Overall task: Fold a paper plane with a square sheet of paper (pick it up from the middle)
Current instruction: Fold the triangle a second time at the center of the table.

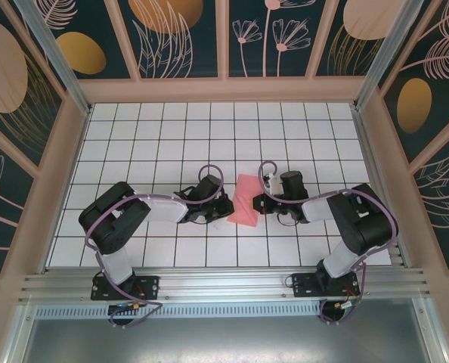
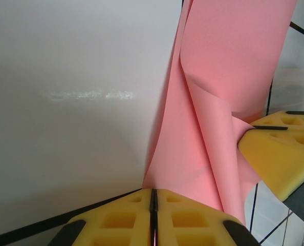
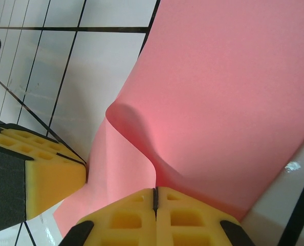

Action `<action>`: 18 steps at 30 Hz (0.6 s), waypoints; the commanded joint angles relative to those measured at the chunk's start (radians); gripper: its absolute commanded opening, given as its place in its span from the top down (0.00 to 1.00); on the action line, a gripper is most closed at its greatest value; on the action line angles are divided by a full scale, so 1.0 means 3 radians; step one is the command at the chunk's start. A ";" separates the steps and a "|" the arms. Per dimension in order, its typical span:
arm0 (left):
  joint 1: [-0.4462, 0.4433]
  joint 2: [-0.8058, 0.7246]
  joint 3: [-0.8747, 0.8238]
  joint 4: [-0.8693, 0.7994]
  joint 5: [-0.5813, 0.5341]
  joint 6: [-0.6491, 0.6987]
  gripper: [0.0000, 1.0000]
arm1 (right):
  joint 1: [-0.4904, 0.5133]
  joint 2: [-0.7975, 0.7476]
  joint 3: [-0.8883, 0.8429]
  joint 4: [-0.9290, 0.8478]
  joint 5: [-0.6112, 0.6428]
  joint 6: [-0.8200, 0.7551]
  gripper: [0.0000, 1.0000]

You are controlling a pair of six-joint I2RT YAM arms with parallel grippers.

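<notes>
The square sheet of paper (image 1: pixel 246 198) is salmon pink and hangs bent between my two grippers near the middle of the table. My left gripper (image 1: pixel 228 208) (image 2: pixel 153 192) is shut, with the sheet (image 2: pixel 213 77) rising from its yellow fingertips in a long fold. My right gripper (image 1: pixel 256 200) (image 3: pixel 155 190) is shut on the opposite edge, where the sheet (image 3: pixel 234 92) curls into the seam of its jaws. The right gripper's fingers (image 2: pixel 282 148) pinch the paper at the right of the left wrist view. The left gripper's fingers (image 3: pixel 44 169) touch it at the lower left of the right wrist view. The paper plane is out of view.
The white grid-tiled table (image 1: pixel 156 144) stretches behind and to both sides of the grippers. Wooden-framed patterned walls enclose it on three sides. An aluminium rail (image 1: pixel 224 283) with both arm bases runs along the near edge.
</notes>
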 commanded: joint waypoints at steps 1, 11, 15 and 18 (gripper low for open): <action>-0.0011 -0.0017 0.0038 -0.0511 -0.0214 0.0101 0.86 | -0.0022 0.0076 0.0063 -0.0043 -0.0030 -0.0055 0.95; -0.0011 -0.0386 0.0305 -0.0741 -0.0341 0.0176 0.76 | -0.0016 0.0101 0.0090 -0.0100 0.0008 -0.0061 0.95; -0.0011 -0.0486 0.0347 -0.0607 -0.0235 0.0156 0.77 | -0.0016 0.0104 0.0094 -0.0100 0.0008 -0.0066 0.95; -0.0014 -0.0465 0.0349 -0.0294 -0.0072 0.0082 0.81 | -0.0014 0.0112 0.0099 -0.0100 0.0000 -0.0062 0.95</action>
